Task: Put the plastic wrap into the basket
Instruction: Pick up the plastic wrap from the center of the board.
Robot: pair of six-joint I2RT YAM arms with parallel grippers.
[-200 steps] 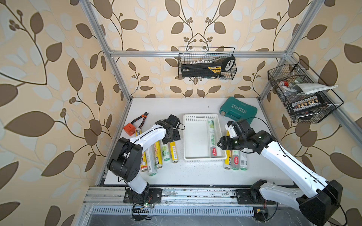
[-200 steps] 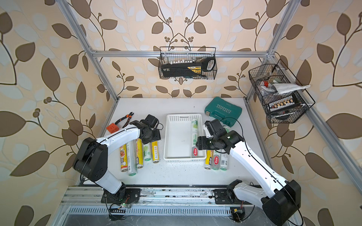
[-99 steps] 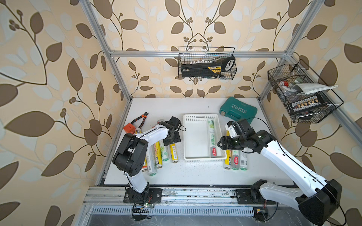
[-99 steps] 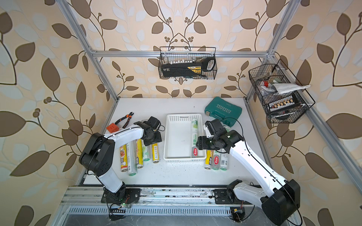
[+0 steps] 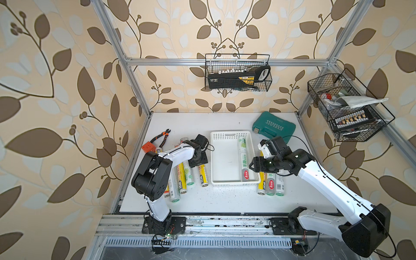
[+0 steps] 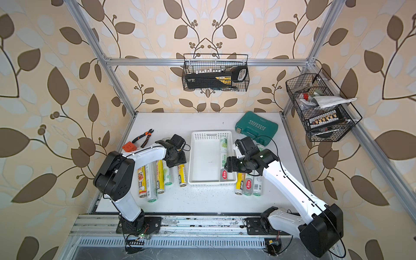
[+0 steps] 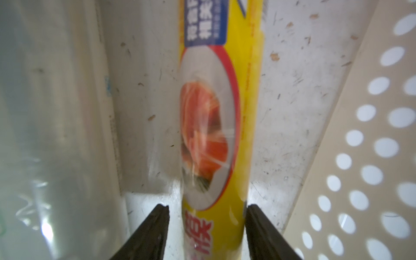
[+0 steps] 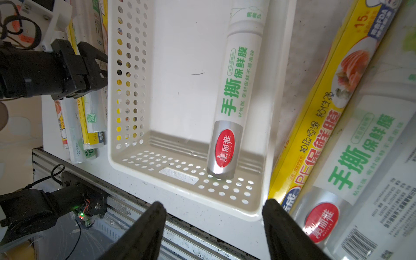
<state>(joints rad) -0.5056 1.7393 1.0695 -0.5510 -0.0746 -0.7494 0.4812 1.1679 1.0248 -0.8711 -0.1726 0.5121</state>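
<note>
The white basket [image 5: 230,134] [image 6: 203,157] sits mid-table with one plastic wrap roll [image 5: 243,157] [image 6: 223,157] [image 8: 234,94] lying along its right wall. Several more rolls [image 5: 177,180] lie to its left and three [image 5: 271,182] [image 6: 248,183] to its right. My left gripper [image 5: 199,161] [image 7: 207,207] is low over the yellow roll [image 7: 252,112] [image 5: 203,175] nearest the basket. Its jaws straddle that roll, one finger against it and the other a little apart. My right gripper [image 5: 253,166] [image 8: 213,206] hangs open over the basket's front right corner, holding nothing.
A teal tool case [image 5: 273,127] lies at the back right. Pliers [image 5: 161,137] and an orange block [image 5: 148,147] are at the left, behind the rolls. Black wire baskets hang on the back wall [image 5: 237,74] and right wall [image 5: 346,112].
The left arm's elbow has moved slightly back while its gripper stayed over the yellow roll, and its jaws have narrowed around it. The right arm has barely moved.
</note>
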